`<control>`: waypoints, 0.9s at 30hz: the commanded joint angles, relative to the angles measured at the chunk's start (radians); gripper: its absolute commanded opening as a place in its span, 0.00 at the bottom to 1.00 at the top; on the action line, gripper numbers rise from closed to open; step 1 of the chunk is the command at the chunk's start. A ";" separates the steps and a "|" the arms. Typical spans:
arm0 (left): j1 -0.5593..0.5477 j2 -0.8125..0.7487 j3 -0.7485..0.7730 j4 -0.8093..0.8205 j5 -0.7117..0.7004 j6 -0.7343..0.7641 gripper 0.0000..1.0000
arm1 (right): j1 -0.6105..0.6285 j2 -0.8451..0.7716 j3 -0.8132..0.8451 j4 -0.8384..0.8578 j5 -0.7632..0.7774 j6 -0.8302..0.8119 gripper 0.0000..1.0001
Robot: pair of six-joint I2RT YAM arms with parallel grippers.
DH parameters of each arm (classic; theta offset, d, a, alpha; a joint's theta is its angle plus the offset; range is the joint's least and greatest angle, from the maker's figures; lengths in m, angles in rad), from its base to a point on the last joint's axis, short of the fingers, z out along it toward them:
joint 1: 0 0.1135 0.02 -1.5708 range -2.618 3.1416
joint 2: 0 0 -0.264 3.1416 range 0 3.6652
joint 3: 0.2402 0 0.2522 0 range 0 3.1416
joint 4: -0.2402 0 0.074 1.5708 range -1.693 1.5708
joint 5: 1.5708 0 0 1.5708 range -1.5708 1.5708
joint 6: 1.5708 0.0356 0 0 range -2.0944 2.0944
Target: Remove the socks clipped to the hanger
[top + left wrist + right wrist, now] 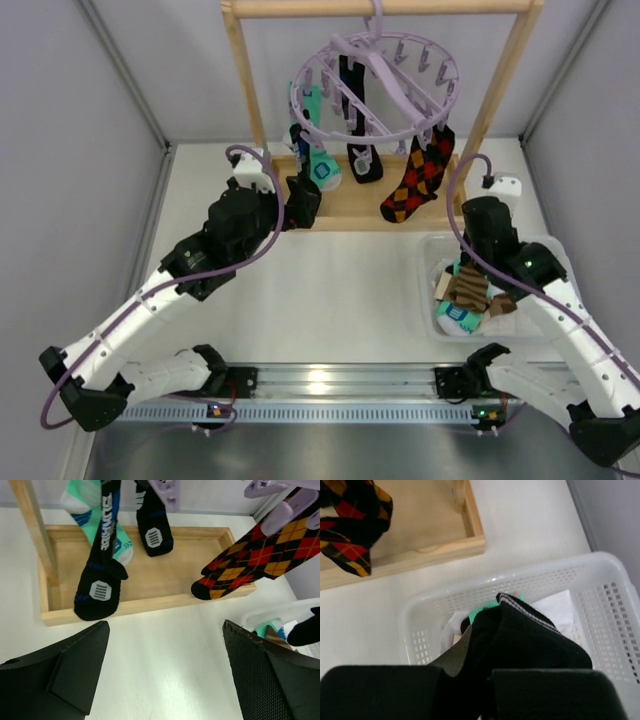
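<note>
- The lavender ring hanger (375,85) hangs by its hook from the top bar of a wooden rack (250,90) at the far side of the desk (330,290).
- Socks dangle from its clips over the rack's tray: a teal-and-white sock (322,165) on the left, two hanging black socks (100,590), and a red, orange and black argyle sock (418,180) on the right.
- The left arm (235,225) reaches toward the tray. Its jaws are spread wide, gripping nothing, just short of the nearest hanging sock.
- The right arm (495,235) is over a white basket (610,605) on the right. Its jaws are clenched on a loose black sock (530,640).
- A brown striped sock (465,290) lies in the basket.
</note>
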 commanded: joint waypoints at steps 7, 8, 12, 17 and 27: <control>0.000 -0.067 -0.031 -0.096 -0.132 -0.021 0.98 | -0.083 -0.003 -0.255 0.162 -0.141 0.126 0.00; 0.000 -0.075 -0.034 -0.097 -0.122 -0.026 0.98 | -0.092 -0.003 -0.283 0.204 -0.156 0.141 0.00; 0.000 -0.125 -0.049 -0.100 -0.101 -0.050 0.98 | -0.110 0.003 -0.410 0.317 -0.261 0.210 0.00; 0.000 -0.161 -0.062 -0.112 -0.102 -0.049 0.98 | -0.121 -0.020 -0.407 0.290 -0.246 0.235 0.52; 0.000 -0.234 -0.068 -0.116 -0.059 -0.015 0.98 | -0.122 -0.229 -0.197 0.090 -0.202 0.103 0.99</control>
